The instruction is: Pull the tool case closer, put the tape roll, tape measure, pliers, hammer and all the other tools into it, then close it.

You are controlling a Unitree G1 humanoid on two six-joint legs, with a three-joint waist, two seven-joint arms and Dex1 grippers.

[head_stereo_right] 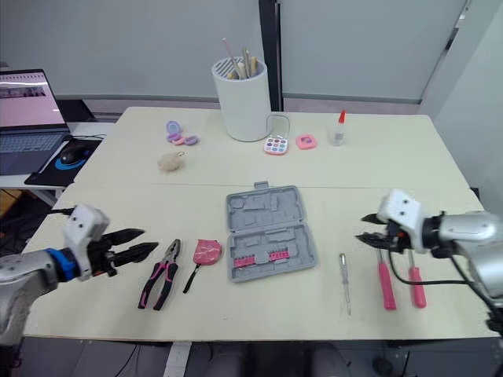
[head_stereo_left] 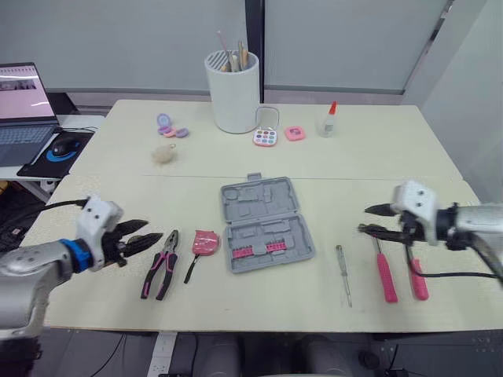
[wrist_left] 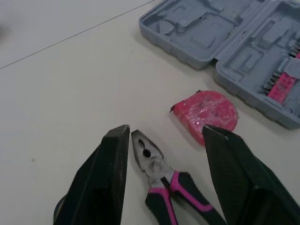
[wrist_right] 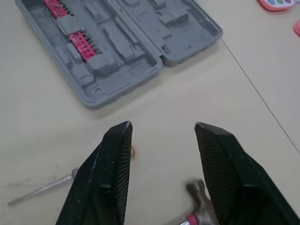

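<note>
Two pale tabletops meet along a seam: the far one (head_stereo_left: 377, 149) and the near one (head_stereo_left: 118, 196), which carries the tools. Off the robot's left side a laptop (head_stereo_left: 23, 110) stands open on a lower desk, with a mouse (head_stereo_left: 63, 145) beside it.

At the middle of the near tabletop the grey tool case (head_stereo_left: 267, 224) lies open and flat, hinge across its middle, with a row of pink bits (head_stereo_left: 255, 250) in the nearer half. Behind it, on the far tabletop, a white cylindrical holder (head_stereo_left: 233, 90) stands upright with sticks in it.

The left gripper (head_stereo_left: 152, 232) hangs near the front left of the tabletop, its jaws spread wide with nothing in them; in the left wrist view the nose of the pliers (wrist_left: 147, 157) lies between them. The right gripper (head_stereo_left: 365, 219) is well to the right of the case, its jaws also wide apart and empty, over the heads of two pink-handled tools (head_stereo_left: 385, 271). The right wrist view shows one of these to be the hammer (wrist_right: 199, 206).

The pliers, black and pink, lie just left of the pink tape measure (head_stereo_left: 206, 242), which sits just beside the case's left edge. A thin screwdriver (head_stereo_left: 343, 271) lies between the case and the pink handles.

On the far tabletop sit a glue bottle (head_stereo_left: 330, 119), a pink paint palette (head_stereo_left: 266, 137), a purple compact (head_stereo_left: 167, 124) and a beige fluffy ball (head_stereo_left: 163, 154).
</note>
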